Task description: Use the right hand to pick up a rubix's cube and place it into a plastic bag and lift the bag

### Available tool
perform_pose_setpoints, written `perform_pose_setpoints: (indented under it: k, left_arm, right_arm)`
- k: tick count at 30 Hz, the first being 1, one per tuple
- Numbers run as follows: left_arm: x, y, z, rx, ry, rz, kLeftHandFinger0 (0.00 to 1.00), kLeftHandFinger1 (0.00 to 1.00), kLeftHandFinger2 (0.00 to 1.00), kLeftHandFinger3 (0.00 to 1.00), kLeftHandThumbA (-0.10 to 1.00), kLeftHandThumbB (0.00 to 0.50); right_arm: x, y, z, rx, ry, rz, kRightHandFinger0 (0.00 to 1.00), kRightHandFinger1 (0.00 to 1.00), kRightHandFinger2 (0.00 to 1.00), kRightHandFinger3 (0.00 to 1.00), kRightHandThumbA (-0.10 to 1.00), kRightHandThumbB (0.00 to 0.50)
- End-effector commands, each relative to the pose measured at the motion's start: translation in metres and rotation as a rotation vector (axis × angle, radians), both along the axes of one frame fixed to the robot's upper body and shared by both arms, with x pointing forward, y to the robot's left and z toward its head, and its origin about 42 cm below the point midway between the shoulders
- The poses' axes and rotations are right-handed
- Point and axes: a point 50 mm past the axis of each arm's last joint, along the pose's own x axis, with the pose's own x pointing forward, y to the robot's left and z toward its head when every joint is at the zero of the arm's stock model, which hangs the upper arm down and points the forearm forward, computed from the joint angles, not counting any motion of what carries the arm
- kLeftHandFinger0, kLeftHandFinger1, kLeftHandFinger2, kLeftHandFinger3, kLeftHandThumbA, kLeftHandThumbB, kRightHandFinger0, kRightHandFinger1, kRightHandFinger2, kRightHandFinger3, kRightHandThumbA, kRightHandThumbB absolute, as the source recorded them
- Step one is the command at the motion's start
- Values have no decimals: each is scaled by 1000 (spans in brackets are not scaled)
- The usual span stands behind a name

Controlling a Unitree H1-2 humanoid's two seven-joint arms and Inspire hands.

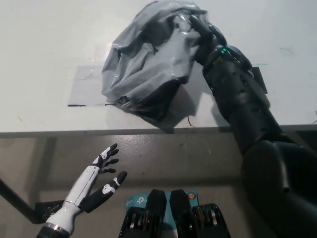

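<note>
The plastic bag (148, 69) is grey, translucent and heavily crumpled, in the upper middle of the frame; its top is bunched at the upper right; its dark lower end sags toward the surface (44, 59). The cube cannot be made out.

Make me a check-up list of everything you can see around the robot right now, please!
Surface: white table with a shiny clear patch and small dark marks.
Job's things: grey plastic bag crumpled, its bottom on or near the table; cube not visible, something dark shows at the bag's lower end.
Clutter: dark flat piece on the table, partly hidden by the right arm.
Hands: right hand shut on the bag's top; left hand open, resting below the table edge.
Cables: nothing seen.
Surroundings: grey floor below, dark bar at lower left.
</note>
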Motion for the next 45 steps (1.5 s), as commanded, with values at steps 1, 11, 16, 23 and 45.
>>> perform_pose_setpoints:
  k: [1,11,16,23,45]
  left_arm:
    - [1,1,11,22,-49,-19,782,875,1000,1000,827,134]
    - [-5,2,6,19,-24,-11,773,886,1000,1000,808,121]
    - [-6,2,4,5,-12,-9,787,904,1000,1000,802,134]
    - [-4,0,6,-4,-15,-10,790,908,1000,1000,792,132]
    - [1,1,10,3,-39,-15,766,887,1000,1000,802,148]
  right_arm:
    - [5,-33,1,-159,-85,-93,0,215,783,488,-100,159]
    - [11,-106,10,-661,-174,-146,43,412,719,560,-100,206]
    - [16,-116,32,-858,-206,-44,707,1000,1000,1000,269,347]
    - [17,-111,47,-1196,-265,139,1000,1000,1000,1000,573,500]
    - [9,-109,78,-1380,-396,152,1000,1000,1000,1000,817,500]
